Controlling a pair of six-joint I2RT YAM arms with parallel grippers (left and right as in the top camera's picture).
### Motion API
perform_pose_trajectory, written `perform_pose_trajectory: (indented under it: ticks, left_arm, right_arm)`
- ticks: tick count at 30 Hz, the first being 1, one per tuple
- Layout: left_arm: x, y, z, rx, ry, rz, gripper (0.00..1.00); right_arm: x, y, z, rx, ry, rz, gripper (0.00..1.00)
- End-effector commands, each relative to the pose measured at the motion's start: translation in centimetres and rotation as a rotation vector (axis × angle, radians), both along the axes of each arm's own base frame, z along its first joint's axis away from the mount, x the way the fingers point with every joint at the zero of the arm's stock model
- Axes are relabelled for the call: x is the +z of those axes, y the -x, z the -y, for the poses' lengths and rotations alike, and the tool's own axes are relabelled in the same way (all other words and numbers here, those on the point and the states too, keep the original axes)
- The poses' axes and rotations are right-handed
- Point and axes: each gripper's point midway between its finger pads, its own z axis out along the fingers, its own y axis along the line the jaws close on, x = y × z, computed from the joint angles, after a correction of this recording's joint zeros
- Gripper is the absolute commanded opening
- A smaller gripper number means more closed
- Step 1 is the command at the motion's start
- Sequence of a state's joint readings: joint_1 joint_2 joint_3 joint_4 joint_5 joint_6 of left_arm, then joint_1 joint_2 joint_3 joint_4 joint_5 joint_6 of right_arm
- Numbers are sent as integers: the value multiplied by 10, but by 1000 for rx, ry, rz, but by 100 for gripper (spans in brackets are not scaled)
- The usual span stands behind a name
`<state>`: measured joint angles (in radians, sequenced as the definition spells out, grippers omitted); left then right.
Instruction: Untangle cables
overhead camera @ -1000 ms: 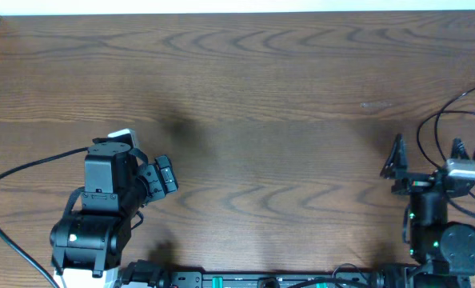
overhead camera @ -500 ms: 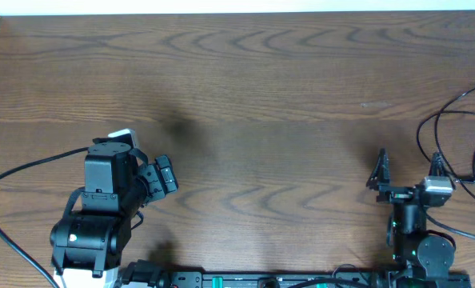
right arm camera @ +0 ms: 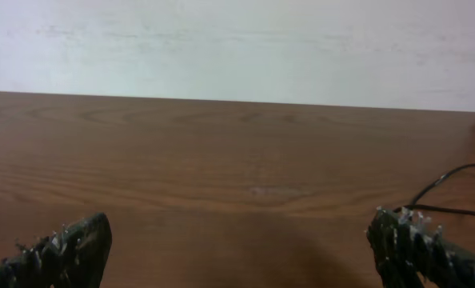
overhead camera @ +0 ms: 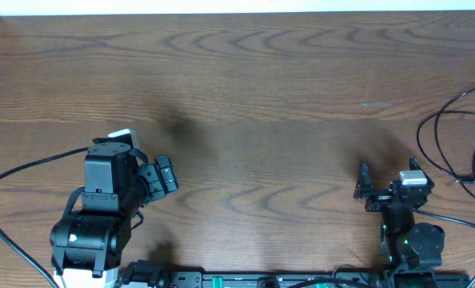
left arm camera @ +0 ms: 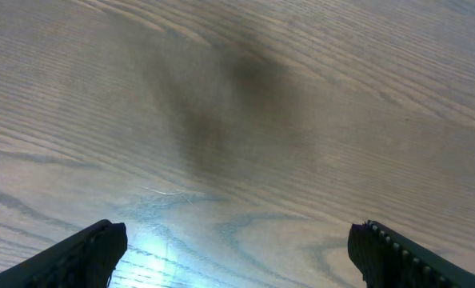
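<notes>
Cables [overhead camera: 455, 136] are lying apart from both claws. Nearest us, we're seeing the right claw [overhead camera: 389, 178] spread wide and gripping nothing, facing across bare tabletop [overhead camera: 269, 96]. The left claw [overhead camera: 162, 174] is also gaping wide and carrying nothing, pointing down at wood grain. Further out, the thin black loops are resting at the tabletop's right edge, beyond the right claw, partly running out of view.

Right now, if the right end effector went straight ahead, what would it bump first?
Probably nothing: the right end effector points across the brown wooden table; the thin black cable loops lie off to its right.
</notes>
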<state>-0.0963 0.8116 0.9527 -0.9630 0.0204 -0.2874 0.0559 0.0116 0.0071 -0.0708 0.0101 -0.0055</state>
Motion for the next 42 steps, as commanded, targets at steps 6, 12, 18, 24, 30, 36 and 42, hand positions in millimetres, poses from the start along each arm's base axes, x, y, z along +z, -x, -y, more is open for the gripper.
perform_pose_trajectory:
  ticks: [6, 12, 18, 24, 30, 36, 42]
  left_arm:
    - [-2, 1, -1, -2, -9, -4, 94]
    - [-2, 1, -1, -2, -9, -4, 94]
    - [-3, 0, -1, -2, -9, -9, 94]
    - [-3, 0, -1, -2, -9, -9, 94]
    - [-3, 0, -1, -2, -9, -9, 94]
    - [-2, 2, -6, 0, -41, -7, 94]
    - [-2, 13, -10, -33, -80, 94, 94]
  right_arm:
    - [0, 1, -6, 31, 9, 1, 99]
    - [0, 1, -6, 31, 8, 1, 99]
    - [0, 1, -6, 31, 8, 1, 99]
    - [0, 1, -6, 31, 9, 1, 99]
    - [0, 1, -6, 31, 8, 1, 99]
    - [0, 1, -6, 31, 8, 1, 99]
    - [0, 1, -6, 31, 8, 1, 99]
